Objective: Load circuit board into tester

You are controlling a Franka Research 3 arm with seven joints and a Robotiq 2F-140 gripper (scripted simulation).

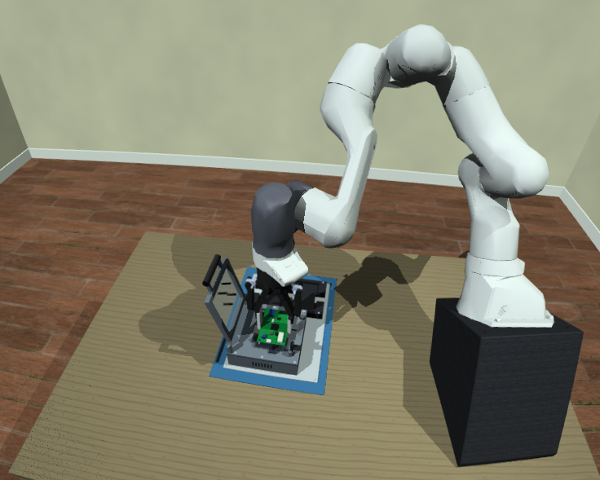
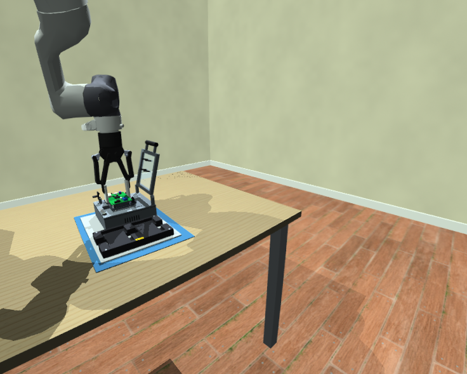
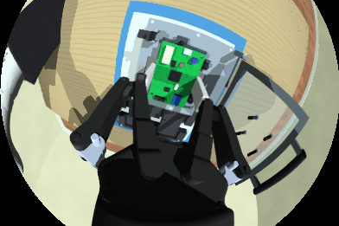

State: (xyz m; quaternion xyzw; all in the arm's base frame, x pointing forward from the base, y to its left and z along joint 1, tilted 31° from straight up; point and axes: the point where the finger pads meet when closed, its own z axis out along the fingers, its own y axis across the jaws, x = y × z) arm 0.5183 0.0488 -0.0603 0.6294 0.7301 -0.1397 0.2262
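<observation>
The green circuit board (image 1: 272, 331) (image 2: 118, 199) (image 3: 175, 74) lies component side up in the nest of the grey tester (image 1: 262, 363) (image 2: 125, 216). Its white connector is at the end away from my wrist in the wrist view. My gripper (image 1: 275, 319) (image 2: 115, 191) (image 3: 174, 76) reaches straight down over the tester, one finger on each long side of the board, shut on the board's edges. The tester's lid (image 1: 218, 316) (image 2: 151, 143) (image 3: 278, 89) stands open and upright beside the nest. The two pins are too small to make out.
The black tray (image 1: 319, 292) (image 2: 129, 236) sits behind the tester on the same blue mat (image 1: 268, 385) (image 2: 183, 236) (image 3: 178, 12). The robot's black pedestal (image 1: 503, 383) stands at the table's right side. The table edge is close in the exterior view.
</observation>
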